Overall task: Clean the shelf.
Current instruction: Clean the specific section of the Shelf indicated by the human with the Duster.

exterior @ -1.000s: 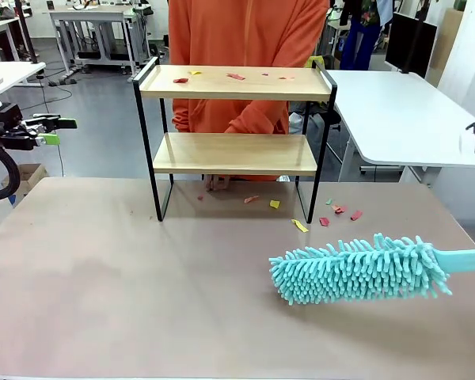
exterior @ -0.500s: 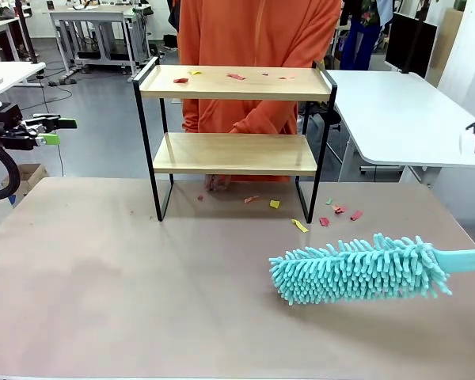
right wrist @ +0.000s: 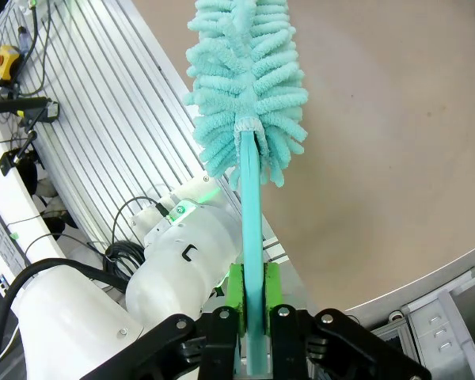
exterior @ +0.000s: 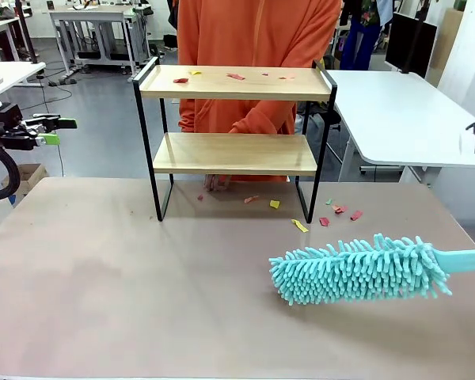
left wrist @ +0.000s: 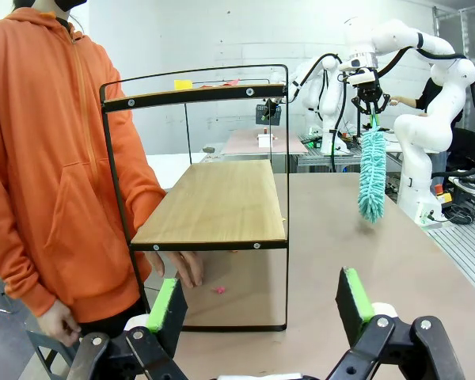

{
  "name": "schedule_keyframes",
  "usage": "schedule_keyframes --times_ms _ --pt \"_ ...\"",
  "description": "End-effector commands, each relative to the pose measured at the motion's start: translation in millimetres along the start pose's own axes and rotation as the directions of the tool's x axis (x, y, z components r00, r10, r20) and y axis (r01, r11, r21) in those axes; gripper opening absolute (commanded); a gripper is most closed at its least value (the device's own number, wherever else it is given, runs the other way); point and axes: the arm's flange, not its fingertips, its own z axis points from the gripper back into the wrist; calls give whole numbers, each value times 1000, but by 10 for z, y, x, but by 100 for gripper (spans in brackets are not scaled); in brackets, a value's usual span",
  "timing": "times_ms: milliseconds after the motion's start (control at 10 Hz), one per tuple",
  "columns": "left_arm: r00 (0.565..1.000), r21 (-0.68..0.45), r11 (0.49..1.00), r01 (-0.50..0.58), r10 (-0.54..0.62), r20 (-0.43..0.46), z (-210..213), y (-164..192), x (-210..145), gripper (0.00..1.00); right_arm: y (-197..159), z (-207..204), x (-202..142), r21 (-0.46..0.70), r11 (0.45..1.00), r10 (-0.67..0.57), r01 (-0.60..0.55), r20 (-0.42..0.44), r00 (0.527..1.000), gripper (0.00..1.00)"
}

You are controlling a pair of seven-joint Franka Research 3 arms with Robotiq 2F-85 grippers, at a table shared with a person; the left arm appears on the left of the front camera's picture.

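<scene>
shelf: the shelf [exterior: 233,83] stands at the far middle of the table [exterior: 142,277], close in front of the person [exterior: 253,47]. it has two wooden boards on a thin black frame.
top board: red and yellow scraps [exterior: 236,77] lie scattered on it, mostly toward the far edge.
bottom board: it looks bare in the front view and in the left wrist view [left wrist: 214,202].
table scraps: more bits [exterior: 336,210] lie under the shelf and just right of its right leg.
hand: the person's hand [exterior: 216,182] rests on the table behind the shelf legs.
duster: the teal duster [exterior: 360,269] sits low over the near right of the table, well apart from the shelf, with its head pointing to the robot's left. whether its fibres touch the table is unclear.
right gripper: the right gripper [right wrist: 252,297] is clamped on the duster's flat handle, and the head [right wrist: 249,79] is straight out ahead.
left gripper: the left gripper [left wrist: 257,305] has its jaws wide and holds nothing. it is off the table's left edge [exterior: 61,131], facing the shelf's end.
step in hand: probably bringing the duster up to the top board.
doing it well: raise the head above board height before moving in, so the handle clears the right post. lay the fibres flat and light, and sweep along the board's length. the raised end rails will likely stop scraps, so push them over a long edge. press gently, as the rack looks light and may slide.
</scene>
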Motion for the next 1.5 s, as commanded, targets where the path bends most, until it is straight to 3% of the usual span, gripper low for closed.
schedule_keyframes --times_ms 0,400,500,800,900,1000,1400 --pt "1000 2 1000 16 -16 -3 -14 -14 24 100 109 39 242 9 995 -96 95 71 993 13" --pt "1000 2 1000 16 -16 -3 -14 -14 24 100 751 -32 1131 54 963 -269 264 145 952 13" --pt "1000 2 1000 16 -16 -3 -14 -14 24 100 899 -19 1268 68 955 -296 288 202 934 13" --pt "1000 2 1000 16 -16 -3 -14 -14 24 100 1356 -276 1783 109 918 -396 381 214 893 13" --pt "1000 2 1000 16 -16 -3 -14 -14 24 100 1426 -346 1882 90 927 -375 364 226 899 13" --pt "1000 2 1000 16 -16 -3 -14 -14 24 100 1283 -232 1605 83 939 -344 334 194 919 13" --pt "1000 2 1000 16 -16 -3 -14 -14 24 100 1313 -292 1677 85 932 -361 351 191 913 13"
